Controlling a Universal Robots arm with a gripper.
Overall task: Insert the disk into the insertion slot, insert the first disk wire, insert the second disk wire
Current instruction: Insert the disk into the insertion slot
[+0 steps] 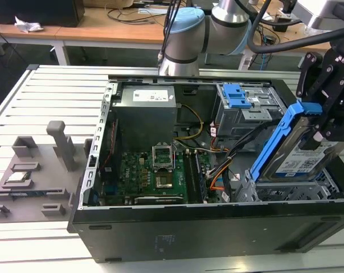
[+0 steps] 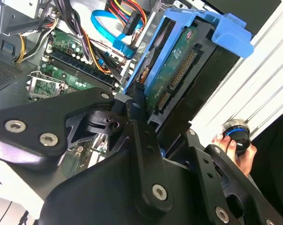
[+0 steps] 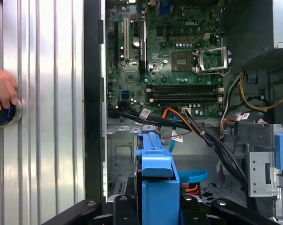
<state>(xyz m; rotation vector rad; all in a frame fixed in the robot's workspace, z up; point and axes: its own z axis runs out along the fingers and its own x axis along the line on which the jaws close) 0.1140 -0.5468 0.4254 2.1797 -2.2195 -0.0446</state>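
1. An open black steel computer case [image 1: 177, 233] lies on its side on a ribbed aluminium table [image 1: 46, 91]; every place below is given against that case.
2. The black linkage gripper [image 1: 320, 122] hangs above the case's end at the exterior view's right. It is clenched on the disk, with its jaws pressed against the two sides of the blue frame.
3. The disk [image 1: 291, 162] is a flat rectangular silver hard drive with a white barcode label, framed in a bright blue plastic carrier. It is steeply tilted: its upper end stands clear above the case's open side and its lower end reaches down into the case. In the second wrist view its green circuit-board face [image 2: 179, 70] shows between the jaws.
4. The insertion slot [image 1: 291, 192], a low grey metal drive cage with perforated sides, sits inside the case's near corner at the exterior view's right, right under the disk's lower end. Whether the two touch cannot be told.
5. A taller grey metal cage with blue latch [image 1: 243, 105] stands inside the case's far corner on that same end.
6. A green motherboard [image 1: 155, 170] covers the middle of the case's floor, with a grey power supply box [image 1: 146, 111] at the far side.
7. Black, orange and blue wires [image 3: 179, 124] lie loose inside the case between the motherboard and the cages.
8. Outside the case, a person's hand [image 3: 1, 89] rests on a round black knob [image 3: 3, 115] with a blue ring, which stands on the table.
9. A grey plastic fixture plate [image 1: 29, 176] lies on the table beside the case at the exterior view's left.
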